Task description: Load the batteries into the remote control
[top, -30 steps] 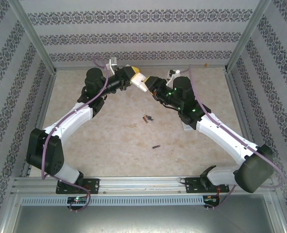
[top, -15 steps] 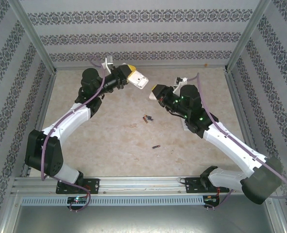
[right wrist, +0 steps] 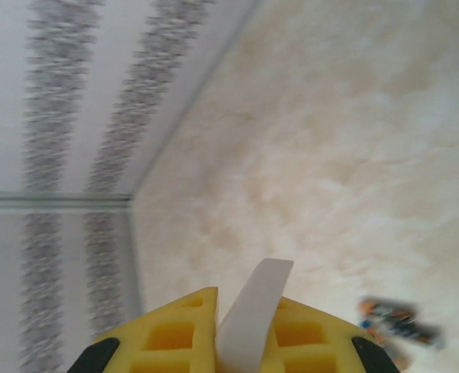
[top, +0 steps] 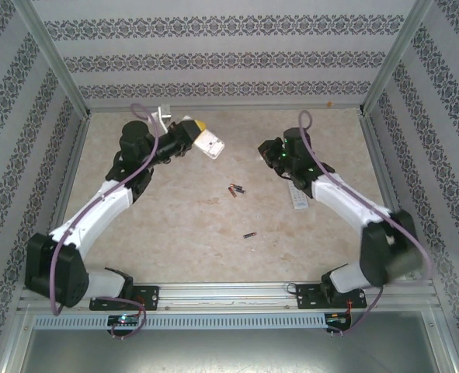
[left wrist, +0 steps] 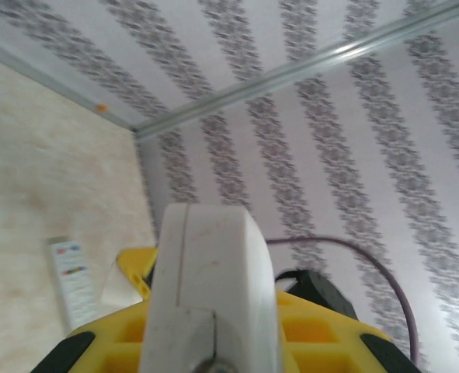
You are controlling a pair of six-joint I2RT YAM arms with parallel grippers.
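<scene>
Top external view showed the left gripper point(top: 203, 140) clamped on the white plastic remote control point(top: 213, 147), raised probably to present its bay. Right of it, the right gripper point(top: 266, 149) pinched a thin white strip point(right wrist: 254, 307), likely the cover; small dark orange-banded batteries point(top: 235, 189) lay nearer.

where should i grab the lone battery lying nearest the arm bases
Take the lone battery at mid-length, coming straight down from above and closing across its thin body. It lies flat on the table, well clear of the group of three, so both long sides are free.
</scene>
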